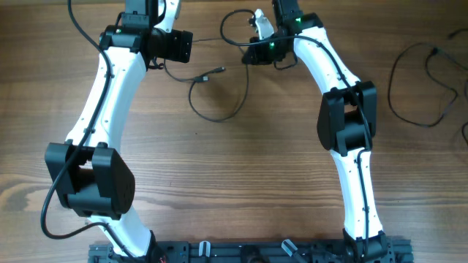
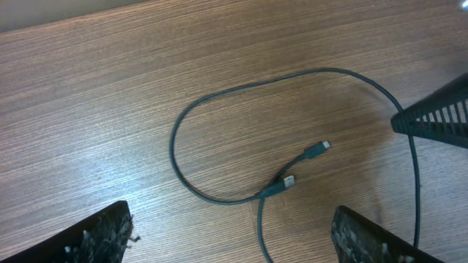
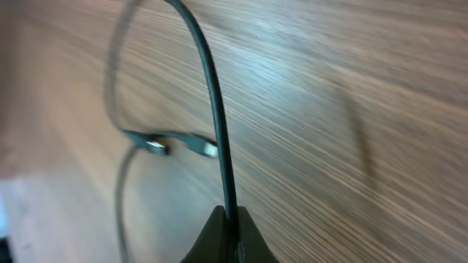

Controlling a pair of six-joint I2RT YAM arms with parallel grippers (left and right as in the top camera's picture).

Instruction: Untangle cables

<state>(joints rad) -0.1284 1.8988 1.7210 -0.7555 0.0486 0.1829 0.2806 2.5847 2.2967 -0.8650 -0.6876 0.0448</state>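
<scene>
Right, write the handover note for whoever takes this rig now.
Left gripper: open, above the looped cable, holding nothing.
Right gripper: shut on a cable strand near the far side of the table.
Cables: two plug ends lie crossed beside the loop; a lone cable lies apart on the right.
Done: that lone cable looks separated.
To do: draw the crossed strands apart.

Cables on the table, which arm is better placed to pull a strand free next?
Right, probably: the right end effector is shut on a cable, so it can pull at once. The left end effector hangs open above the loop and plugs, gripping nothing.
</scene>
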